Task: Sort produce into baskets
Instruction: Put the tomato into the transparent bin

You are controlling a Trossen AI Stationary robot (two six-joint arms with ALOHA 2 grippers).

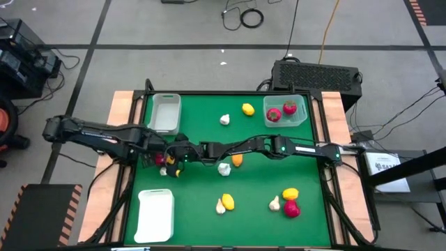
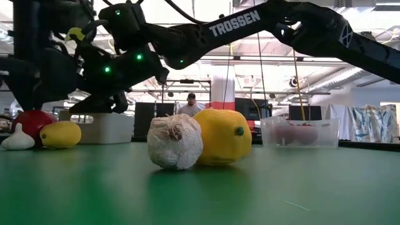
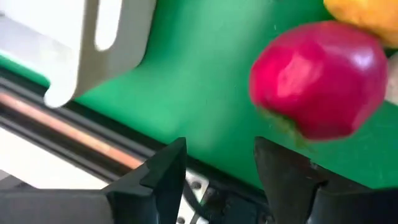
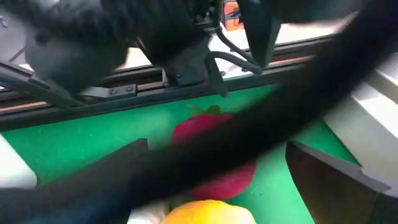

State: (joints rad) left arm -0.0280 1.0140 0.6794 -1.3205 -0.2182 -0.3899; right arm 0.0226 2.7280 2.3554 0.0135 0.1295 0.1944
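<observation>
A red round fruit (image 1: 160, 160) lies on the green mat at the left, with a yellow fruit (image 2: 60, 134) and a garlic bulb (image 2: 19, 139) beside it. My left gripper (image 1: 157, 154) is half open just above and beside the red fruit (image 3: 317, 81), touching nothing. My right gripper (image 1: 181, 155) reaches in from the right, open, with the red fruit (image 4: 214, 158) ahead between its fingers; the left arm crosses its view. The grey-white bin (image 1: 164, 112) stands at the far left.
A garlic bulb (image 1: 224, 168) and an orange fruit (image 1: 237, 160) lie under the right arm. The clear bin (image 1: 285, 111) holds two red fruits. The white tray (image 1: 155, 213) is at the near left. Several more items lie near the front (image 1: 290, 194) and back (image 1: 248, 109).
</observation>
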